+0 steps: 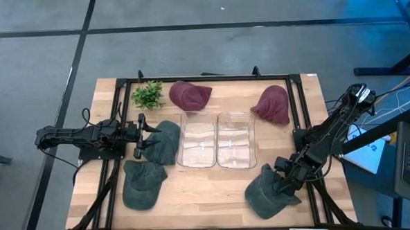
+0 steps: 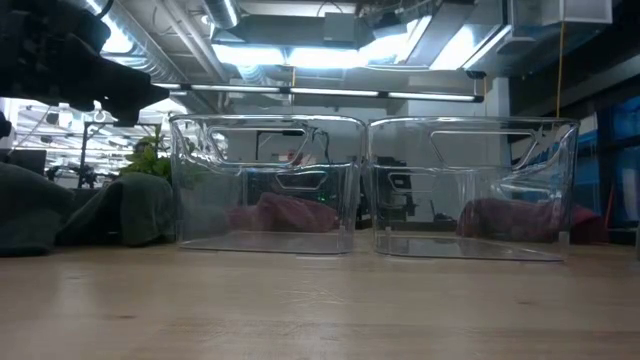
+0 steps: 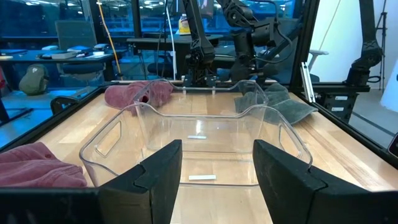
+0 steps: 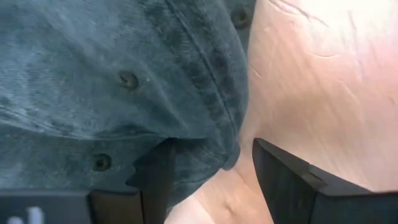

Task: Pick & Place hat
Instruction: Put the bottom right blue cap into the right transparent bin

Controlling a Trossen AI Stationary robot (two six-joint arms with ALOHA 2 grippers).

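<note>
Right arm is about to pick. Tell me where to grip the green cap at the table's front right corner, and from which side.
Grip the soft crown edge of the green cap, from above. It lies flattened on the table, so only a raised fabric fold offers a pinch. The right gripper is open, one finger already over that edge. The left gripper waits elsewhere.

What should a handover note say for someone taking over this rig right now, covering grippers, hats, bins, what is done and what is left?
Right gripper: open, down at the green hat at the table's near right corner, its edge between the fingers, not yet gripped.
Left gripper: open, over the green hat left of the bins, facing them.
Other hats: green near left; maroon and on the far side.
Both clear bins, left and right, are empty.
Done: nothing placed. Left: grip, lift and place the hats.
</note>
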